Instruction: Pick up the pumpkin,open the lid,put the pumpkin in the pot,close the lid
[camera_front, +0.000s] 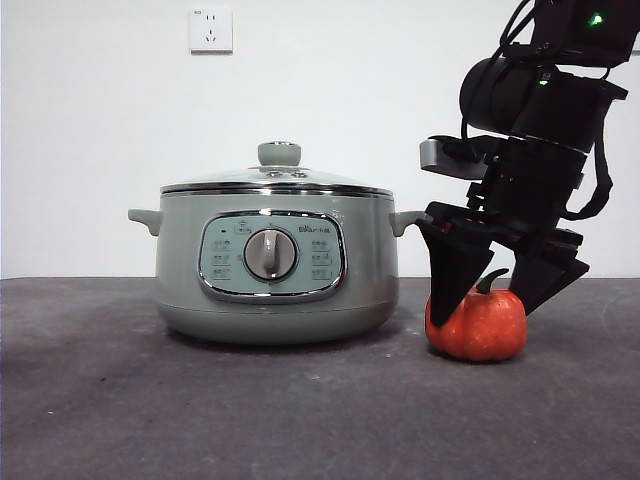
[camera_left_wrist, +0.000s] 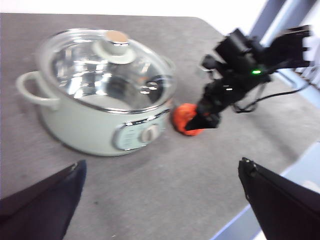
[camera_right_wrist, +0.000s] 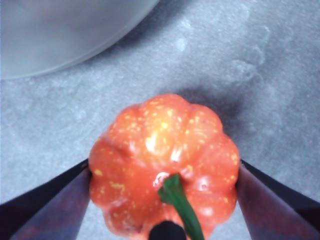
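The small orange pumpkin (camera_front: 480, 328) with a green stem sits on the dark table just right of the sage-green pot (camera_front: 275, 265). The glass lid (camera_front: 277, 180) rests shut on the pot, its green knob on top. My right gripper (camera_front: 488, 316) reaches down over the pumpkin, closed on it, with one jaw at each side of it. In the right wrist view the pumpkin (camera_right_wrist: 165, 170) fills the gap of the right gripper (camera_right_wrist: 165, 165), both jaws right against its sides. My left gripper (camera_left_wrist: 162, 167) hangs open high above the table, looking down on the pot (camera_left_wrist: 100, 125), the lid (camera_left_wrist: 107, 70) and the pumpkin (camera_left_wrist: 184, 117).
A white wall with a power socket (camera_front: 210, 29) stands behind the table. In the left wrist view the table's edge (camera_left_wrist: 250, 215) runs close to the right arm's side. The grey tabletop (camera_front: 200, 410) stretches in front of the pot.
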